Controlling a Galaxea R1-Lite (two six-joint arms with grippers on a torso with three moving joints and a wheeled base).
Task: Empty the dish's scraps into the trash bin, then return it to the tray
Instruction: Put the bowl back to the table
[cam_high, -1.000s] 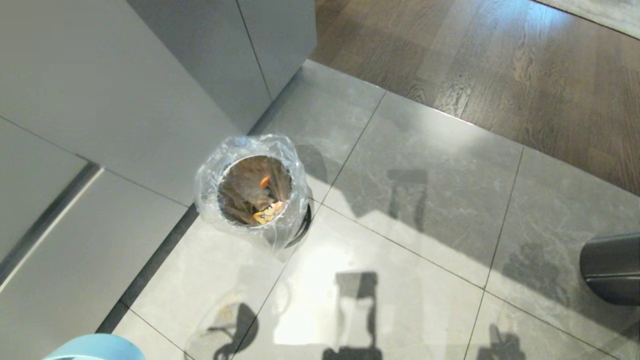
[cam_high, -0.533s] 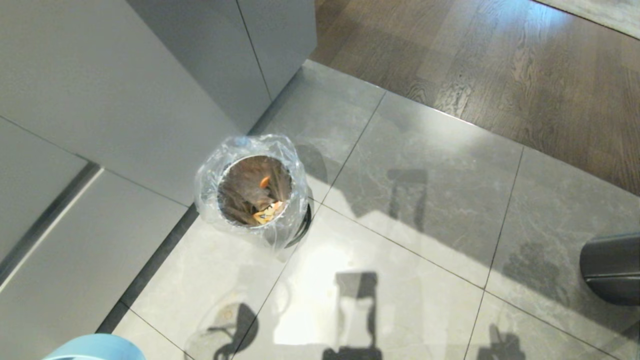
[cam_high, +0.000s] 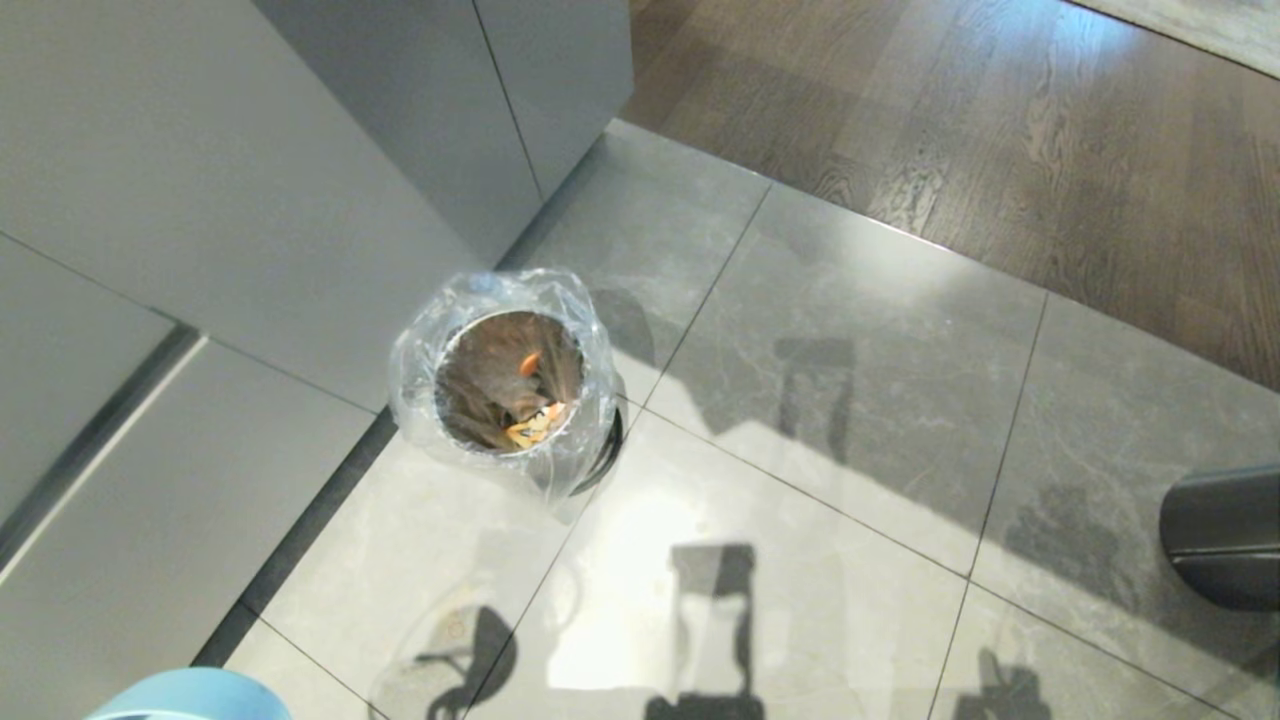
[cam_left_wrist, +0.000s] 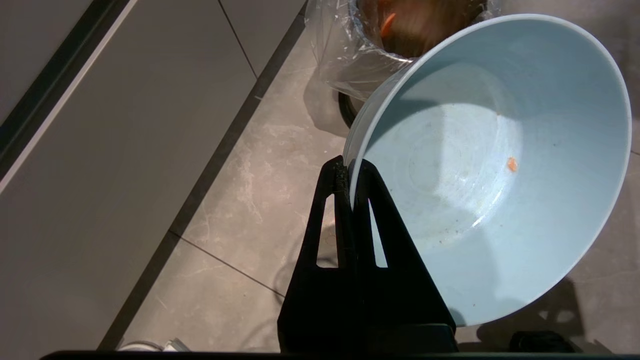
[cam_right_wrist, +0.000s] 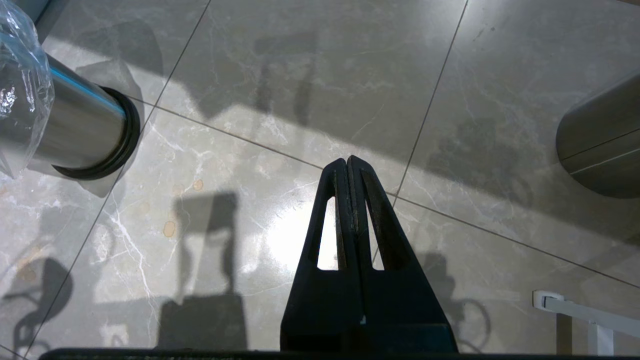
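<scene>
Scraps dumped; the dish hangs still.
Left tool clenched on its rim, right tool clenched empty; next, the unseen tray.

The trash bin is shiny brushed metal under crinkled clear plastic. The dish looks smooth, pale-blue and faintly glossy. The floor tiles are polished, marbled stone; at 1 o'clock, grained matt wood flooring.
</scene>
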